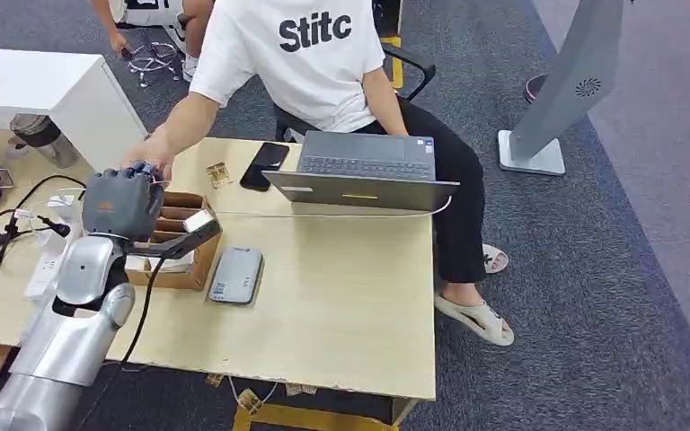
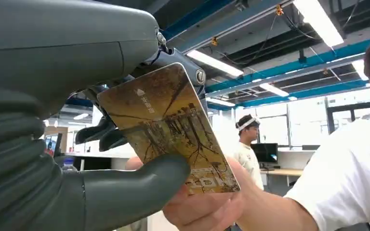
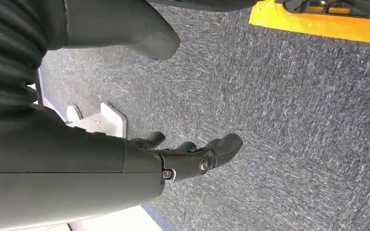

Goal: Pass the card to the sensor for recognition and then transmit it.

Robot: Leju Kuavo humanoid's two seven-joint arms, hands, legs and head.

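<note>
over table point(image 1: 341, 296), left hand point(image 1: 122, 203) holds card point(image 2: 168, 127).

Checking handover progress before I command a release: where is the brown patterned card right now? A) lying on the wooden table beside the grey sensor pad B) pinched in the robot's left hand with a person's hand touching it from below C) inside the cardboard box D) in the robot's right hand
B: the left wrist view shows the brown patterned card pinched by the left hand, with the person's hand at its lower edge.

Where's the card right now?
The card is in the robot's left hand, raised above the table's far left corner, with a seated person's hand touching its lower edge.
</note>
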